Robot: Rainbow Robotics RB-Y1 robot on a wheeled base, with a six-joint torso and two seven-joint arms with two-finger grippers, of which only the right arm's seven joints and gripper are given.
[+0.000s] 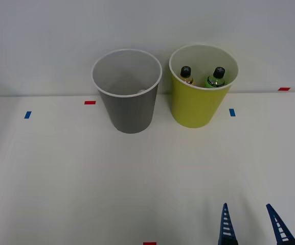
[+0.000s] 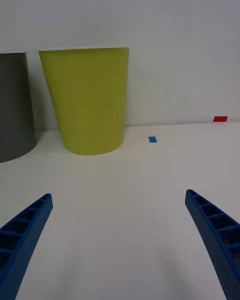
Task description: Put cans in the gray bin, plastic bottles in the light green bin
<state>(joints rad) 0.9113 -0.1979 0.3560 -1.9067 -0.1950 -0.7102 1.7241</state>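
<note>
Apparently the sorting is near its end. At the left, the gray bin is seen, its floor largely hidden, so cans cannot be confirmed inside. Just beside it, the plastic bottles stand inside the light green bin. Nearest the robot, the right gripper is spread wide and empty above the table; a retreat is probably called for.

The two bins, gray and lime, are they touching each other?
Apart. In the front view, the gray bin and light green bin show a strip of wall and table between them.
</note>
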